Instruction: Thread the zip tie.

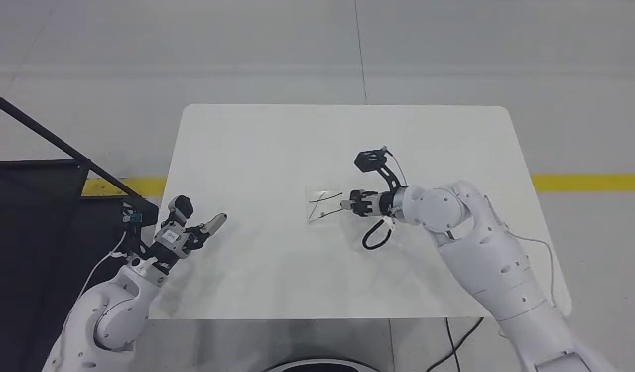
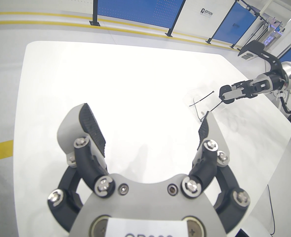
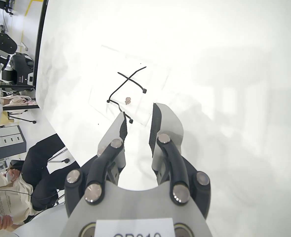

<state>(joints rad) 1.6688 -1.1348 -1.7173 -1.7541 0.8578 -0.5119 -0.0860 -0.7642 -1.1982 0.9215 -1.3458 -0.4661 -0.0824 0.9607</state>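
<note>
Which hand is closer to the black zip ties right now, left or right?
Right. The right hand is open at the zip ties, over one tie's end. The left hand, also open, is far off at the table's left edge.

Logos, prob. brand, on blue panels (image 2: 135, 3)

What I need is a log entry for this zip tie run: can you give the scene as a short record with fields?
table: white table with a clear sheet near its middle
right gripper: open, holding nothing, at the sheet's edge
left gripper: open, empty, near the table's edge, apart from the ties
zip ties: black, loose on the sheet; a crossed pair and a third tie beside one right finger
threaded: none visibly
unclear: small pale bit on the sheet
</note>
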